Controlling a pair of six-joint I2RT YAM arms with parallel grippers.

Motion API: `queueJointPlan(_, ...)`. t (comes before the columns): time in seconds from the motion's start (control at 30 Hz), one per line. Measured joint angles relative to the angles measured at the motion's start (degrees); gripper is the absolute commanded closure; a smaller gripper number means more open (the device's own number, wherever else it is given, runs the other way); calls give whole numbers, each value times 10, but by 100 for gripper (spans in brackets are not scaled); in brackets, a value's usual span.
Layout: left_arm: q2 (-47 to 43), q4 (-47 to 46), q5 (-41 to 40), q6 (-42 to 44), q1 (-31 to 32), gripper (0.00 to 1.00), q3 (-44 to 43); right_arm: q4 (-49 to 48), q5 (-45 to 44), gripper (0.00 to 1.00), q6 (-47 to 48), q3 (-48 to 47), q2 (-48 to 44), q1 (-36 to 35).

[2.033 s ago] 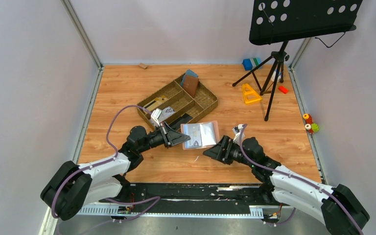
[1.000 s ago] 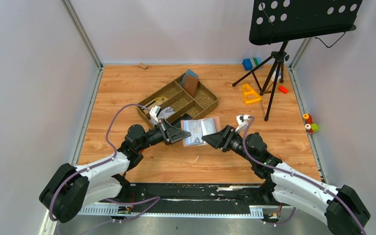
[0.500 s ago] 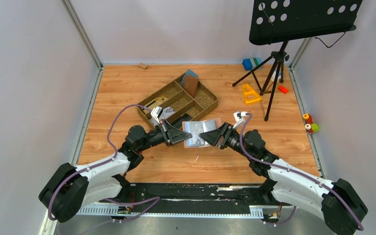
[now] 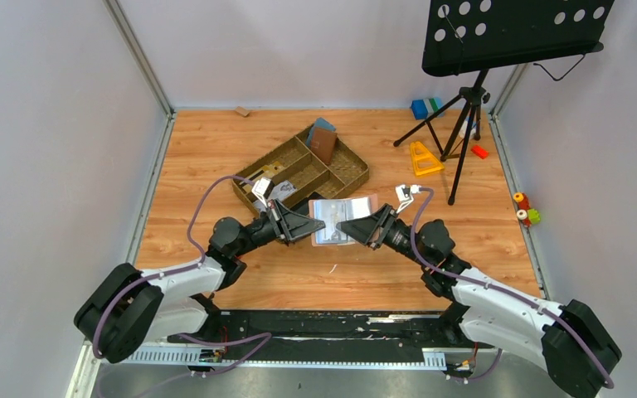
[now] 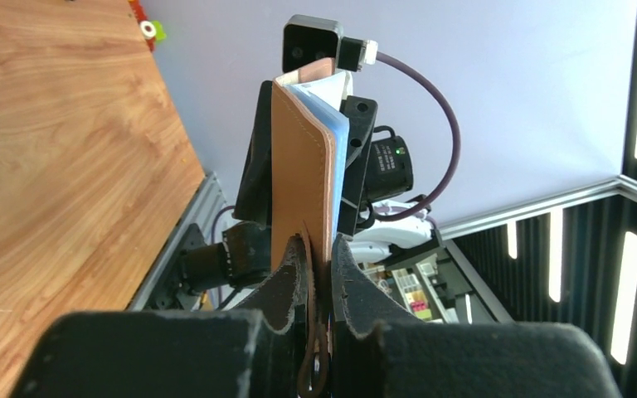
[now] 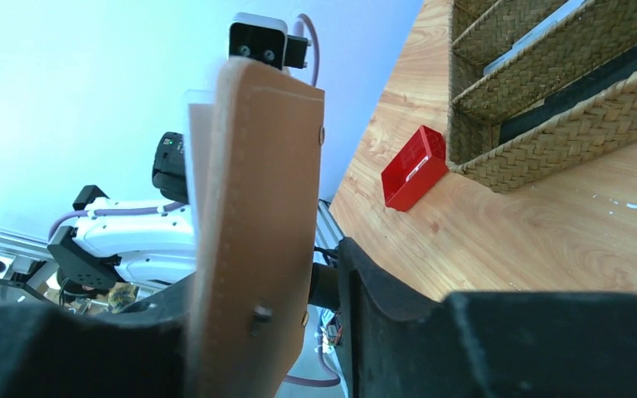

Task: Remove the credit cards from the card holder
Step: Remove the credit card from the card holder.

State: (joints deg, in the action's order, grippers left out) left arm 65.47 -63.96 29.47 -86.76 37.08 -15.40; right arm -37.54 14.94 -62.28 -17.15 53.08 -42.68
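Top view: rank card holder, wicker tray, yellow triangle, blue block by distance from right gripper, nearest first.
From the right gripper:
1. card holder, at its fingertips
2. wicker tray, beyond, left
3. yellow triangle, beyond, right
4. blue block, back right

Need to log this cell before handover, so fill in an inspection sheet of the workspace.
Surface: wooden table, bare between the items listed.
Job's things: card holder open, held above the table between both grippers; a pale card edge shows at its top.
Clutter: woven tray holding a brown wallet; red block beside the tray; yellow triangle and blue block by the stand.
Grippers: left gripper jaws pinched on the holder's edge; right gripper jaws either side of the opposite edge, grip uncertain.
Cables: purple cables looped over both arms.
Surroundings: music stand far right; grey walls.
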Motion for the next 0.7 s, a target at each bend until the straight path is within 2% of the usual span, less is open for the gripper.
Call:
queueJointPlan(0.13,25,-43,6,-19,1,100,2,-1,2,89,-10,0,-10,-2)
queueJointPlan(0.2,27,-56,8,-23,1,100,2,1,1,97,-11,0,-17,-2)
queueJointPlan(0.33,27,-71,13,-29,3,100,2,30,-11,95,-10,0,-48,-5)
queueJointPlan(0.57,27,-79,13,-30,13,100,3,141,-42,93,13,-17,-116,-16)
queueJointPlan(0.63,27,-82,13,-31,15,100,3,165,-46,88,22,-26,-125,-19)
queueJointPlan(0.7,27,-83,14,-34,16,100,3,185,-48,74,30,-34,-130,-21)
